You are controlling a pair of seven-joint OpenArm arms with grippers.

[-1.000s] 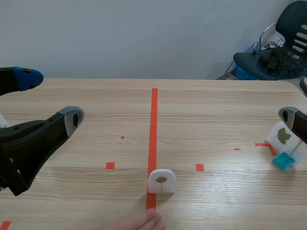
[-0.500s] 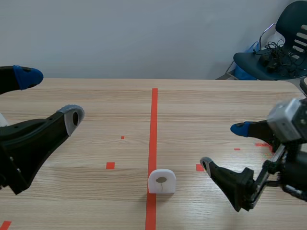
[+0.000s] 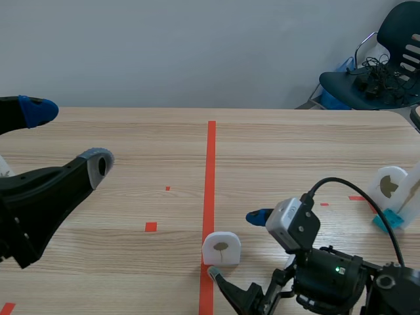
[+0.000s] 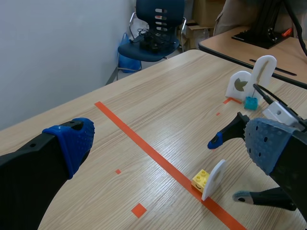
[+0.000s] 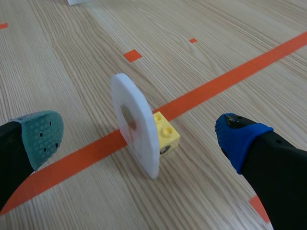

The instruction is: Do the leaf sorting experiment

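**Right arm lines up on the centre leaf card**

The right gripper (image 3: 233, 244) is spread wide at the lower middle of the scene view. Its blue-tipped finger lies just up and right of the leaf card (image 5: 136, 127), its grey-tipped finger just below it. The right wrist view shows the card standing upright in the gap between the two pads, touching neither, with a yellow block (image 5: 165, 134) at its foot, on the red tape line (image 3: 210, 170).

This looks like the approach before the first pick. The next move calls for closing evenly on the thin card without tipping it off its small base.

The left gripper (image 3: 65, 138) hangs spread and empty at the left of the frame. A second leaf card (image 3: 388, 187) on a blue block (image 3: 387, 220) stands at the far right.

A second ago the right gripper was beside that second card and a person's hand showed at the bottom edge. The hand has gone, and the arm has swept across to the centre. The left arm has not moved.
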